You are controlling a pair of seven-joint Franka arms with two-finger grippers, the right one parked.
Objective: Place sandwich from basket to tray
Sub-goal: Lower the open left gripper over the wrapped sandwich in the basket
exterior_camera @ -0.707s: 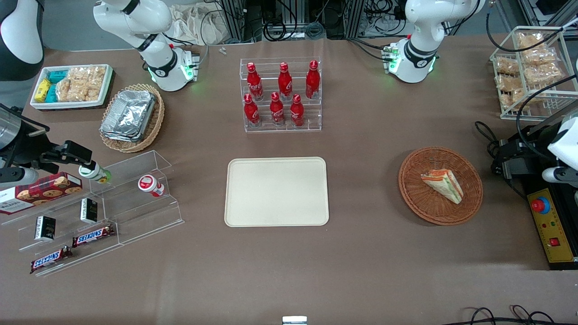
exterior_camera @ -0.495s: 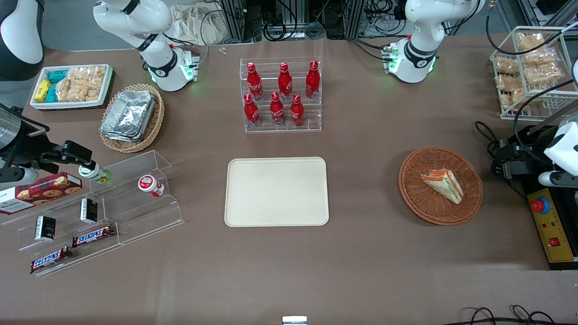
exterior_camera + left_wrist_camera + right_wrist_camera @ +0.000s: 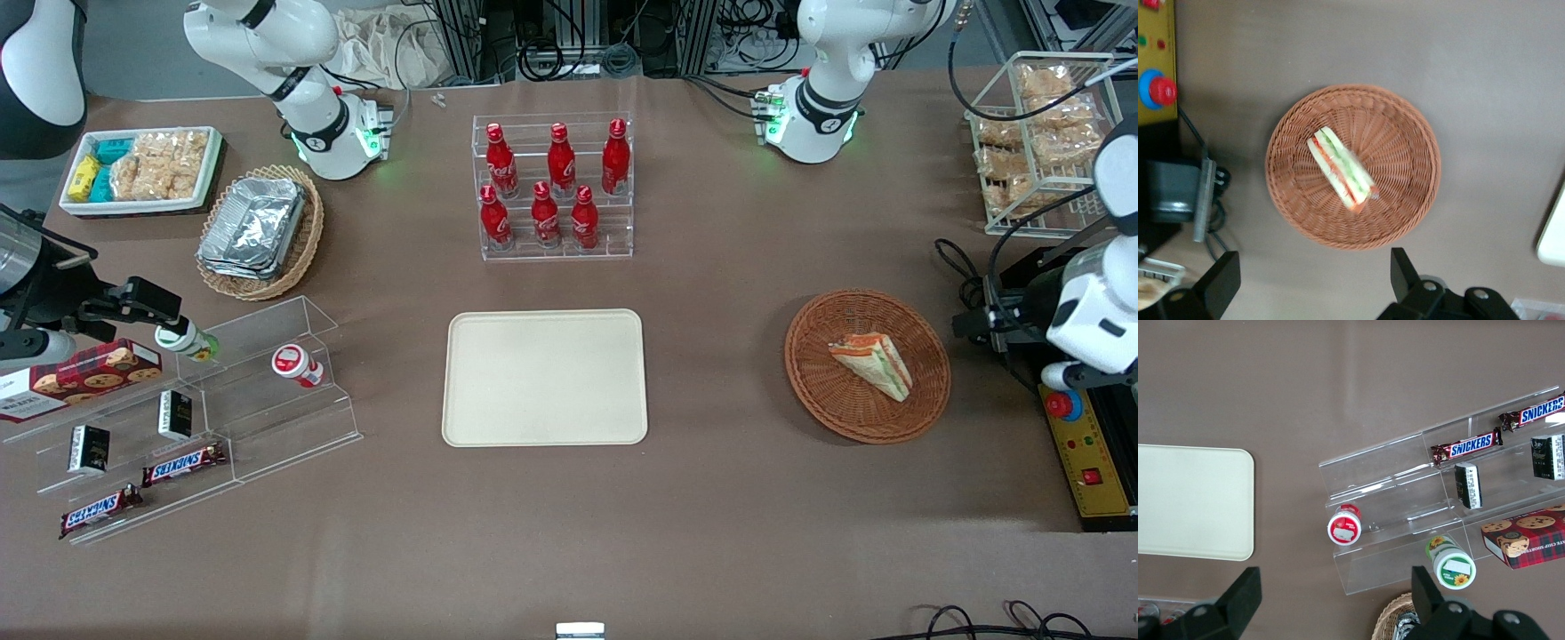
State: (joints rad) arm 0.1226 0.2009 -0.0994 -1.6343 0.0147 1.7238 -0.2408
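**Soft wedge waiting in the basket, my end effector open above it**

Front view: the sandwich (image 3: 873, 364) lies on its side in the basket (image 3: 867, 365), a little toward the rim nearest my arm's end of the counter (image 3: 711, 516). The tray (image 3: 545, 377) sits mid-counter, well apart from the basket toward the parked arm's end, and nothing lies on it. My arm's white wrist shows at the working end of the counter, near the basket; my fingers themselves I cannot make out here.

Left wrist view: my end effector (image 3: 1308, 287) hangs above the counter just outside the basket (image 3: 1405, 200) rim, fingers (image 3: 1221, 283) spread wide, holding nothing. The sandwich (image 3: 1340, 168) runs diagonally across the weave, its layered cut face of orange, green and red turned up toward me. A corner of the tray (image 3: 1553, 233) just shows.

How I expect it to handle: light, soft, easily crushed. The bread should give under pressure and the clear wrap will likely be slick, so a hard pinch could squash the filling while a weak one may let it slide. I would close across the two flat bread faces near the middle of the wedge, where it is thickest, not at the thin tip. That means turning my wrist so the fingers straddle the wedge's long line, and descending carefully so neither fingertip snags the wicker.
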